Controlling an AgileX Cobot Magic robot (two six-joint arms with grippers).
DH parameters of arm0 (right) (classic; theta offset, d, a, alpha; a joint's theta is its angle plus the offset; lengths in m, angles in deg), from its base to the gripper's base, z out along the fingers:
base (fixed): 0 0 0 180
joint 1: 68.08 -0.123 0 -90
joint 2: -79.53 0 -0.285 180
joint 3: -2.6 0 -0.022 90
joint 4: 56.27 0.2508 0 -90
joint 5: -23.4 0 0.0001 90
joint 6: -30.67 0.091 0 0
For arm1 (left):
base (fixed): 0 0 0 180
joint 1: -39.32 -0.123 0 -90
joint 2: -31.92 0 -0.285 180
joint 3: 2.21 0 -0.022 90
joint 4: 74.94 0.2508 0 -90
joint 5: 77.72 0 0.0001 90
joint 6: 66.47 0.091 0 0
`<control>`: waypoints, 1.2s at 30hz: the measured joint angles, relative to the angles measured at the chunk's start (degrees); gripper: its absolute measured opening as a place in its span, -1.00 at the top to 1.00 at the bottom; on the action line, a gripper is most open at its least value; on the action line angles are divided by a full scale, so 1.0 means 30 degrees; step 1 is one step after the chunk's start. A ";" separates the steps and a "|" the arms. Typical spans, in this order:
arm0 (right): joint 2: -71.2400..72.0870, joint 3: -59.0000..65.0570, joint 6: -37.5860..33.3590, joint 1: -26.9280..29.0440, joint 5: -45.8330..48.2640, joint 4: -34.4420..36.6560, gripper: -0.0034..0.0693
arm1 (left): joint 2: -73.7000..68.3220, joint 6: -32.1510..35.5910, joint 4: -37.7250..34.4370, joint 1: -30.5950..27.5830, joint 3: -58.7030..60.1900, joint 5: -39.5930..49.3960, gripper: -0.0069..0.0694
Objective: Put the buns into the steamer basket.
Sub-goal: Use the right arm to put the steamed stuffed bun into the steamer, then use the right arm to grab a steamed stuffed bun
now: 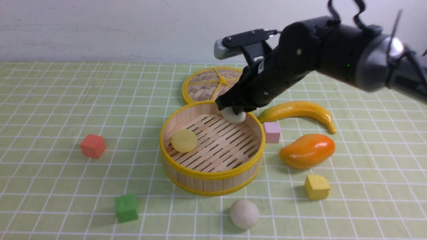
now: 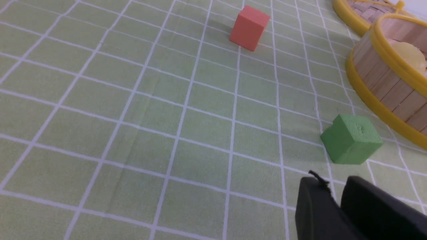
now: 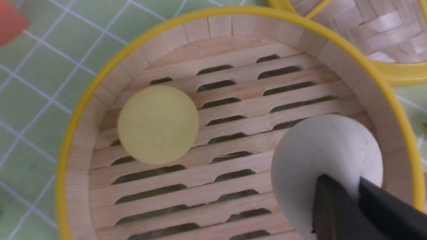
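From my front view, the right gripper [image 1: 233, 109] covers its own fingertips and the top of the off-white bun [image 1: 235, 117], so I can't tell grip from mere contact. Its arm [image 1: 300, 60] blocks part of the lid [image 1: 200, 86]. On the left wrist camera, the left gripper [image 2: 337, 188] and the steamer basket [image 2: 373, 73] run off the frame's edge.

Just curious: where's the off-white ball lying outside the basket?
Front view: the off-white round bun lies just camera-side of the round bamboo steamer basket, slightly rightward.
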 joint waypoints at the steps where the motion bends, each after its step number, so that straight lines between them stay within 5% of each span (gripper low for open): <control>1: -0.0462 0.0000 0.0000 0.0000 -0.0202 -0.0055 0.87 | 0.0000 0.0000 0.0000 0.0000 0.0000 0.0000 0.50; 6: -0.1590 0.0000 0.1089 0.0000 -0.0539 -0.0132 0.79 | 0.0000 0.0000 0.0000 0.0000 0.0000 0.0000 0.49; 19: -0.0645 -0.0214 0.2776 0.0000 0.1586 -0.0164 -0.31 | 0.0000 0.0000 0.0000 0.0000 0.0000 0.0000 0.44; 29: 0.2378 -0.0228 0.1841 -0.0186 0.9572 0.1007 -0.41 | 0.0000 0.0000 0.0000 0.0000 0.0000 0.0000 0.42; 36: 0.2099 0.2576 0.1450 -0.2159 0.8896 0.1904 -0.42 | 0.0000 0.0000 0.0000 0.0000 0.0000 0.0000 0.41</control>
